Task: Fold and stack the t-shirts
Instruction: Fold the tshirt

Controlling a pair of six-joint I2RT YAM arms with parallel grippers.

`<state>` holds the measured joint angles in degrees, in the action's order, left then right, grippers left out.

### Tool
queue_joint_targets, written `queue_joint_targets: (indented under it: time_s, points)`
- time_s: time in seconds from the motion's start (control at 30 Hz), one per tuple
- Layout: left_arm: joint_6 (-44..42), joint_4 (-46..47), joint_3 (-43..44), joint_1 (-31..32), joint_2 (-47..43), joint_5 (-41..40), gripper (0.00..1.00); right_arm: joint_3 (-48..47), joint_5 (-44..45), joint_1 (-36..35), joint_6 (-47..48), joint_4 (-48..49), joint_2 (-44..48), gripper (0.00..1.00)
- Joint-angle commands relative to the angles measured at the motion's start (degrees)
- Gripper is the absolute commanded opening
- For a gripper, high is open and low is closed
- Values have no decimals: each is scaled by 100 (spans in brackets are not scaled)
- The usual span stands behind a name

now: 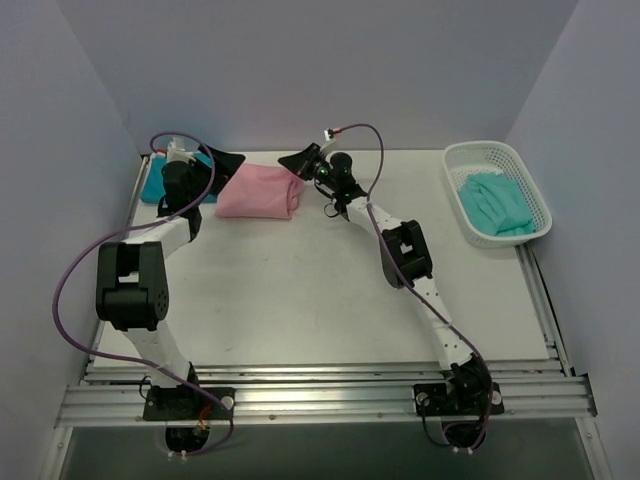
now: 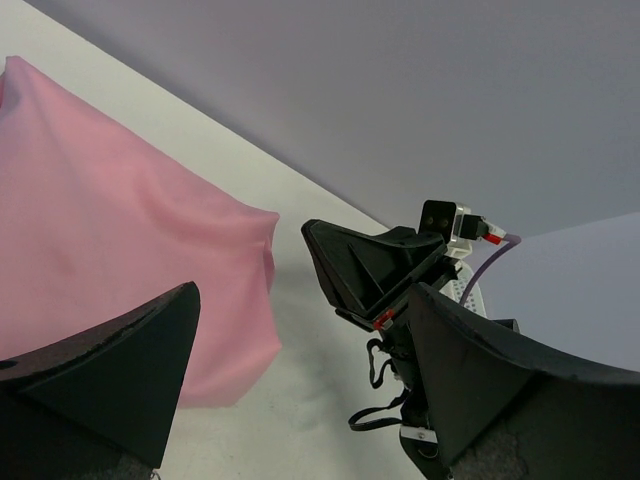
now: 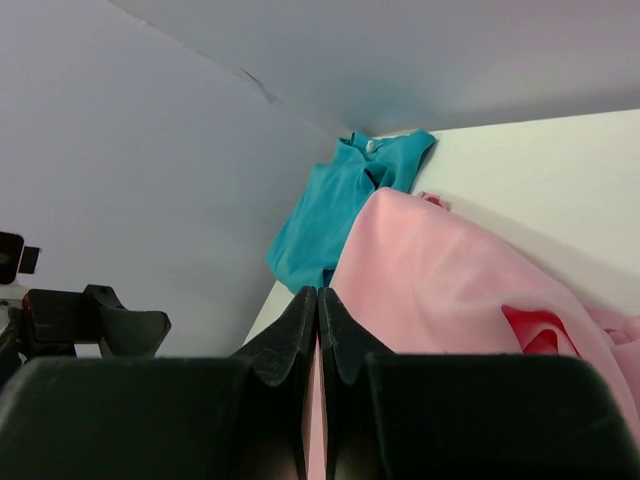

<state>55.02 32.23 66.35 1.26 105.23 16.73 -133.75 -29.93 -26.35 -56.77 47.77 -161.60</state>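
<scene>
— On the white table [image 1: 300, 300], far left, the pink t-shirt [image 1: 258, 192] lies folded near the teal t-shirt [image 1: 152, 185].
— The right gripper [image 3: 317, 300] is shut beside its edge; the left gripper [image 1: 222, 160] gapes, empty. A one-sided pull could unfold it.

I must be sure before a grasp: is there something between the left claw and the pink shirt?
Nothing visible. The left claw is open at the left edge of the pink shirt, with bare cloth ahead of it. The right claw is shut beside the opposite edge, beyond the shirt.
</scene>
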Motion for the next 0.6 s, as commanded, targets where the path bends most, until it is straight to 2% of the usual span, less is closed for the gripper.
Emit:
queue_joint_targets:
  time_s: [0.0, 0.57]
  points:
    - [-88, 451, 36, 41, -82, 41, 94, -581, 110, -107, -71, 145, -231, 0]
    - [-264, 478, 133, 50, 305, 76, 94, -872, 1174, -195, -229, 400, -1058, 0]
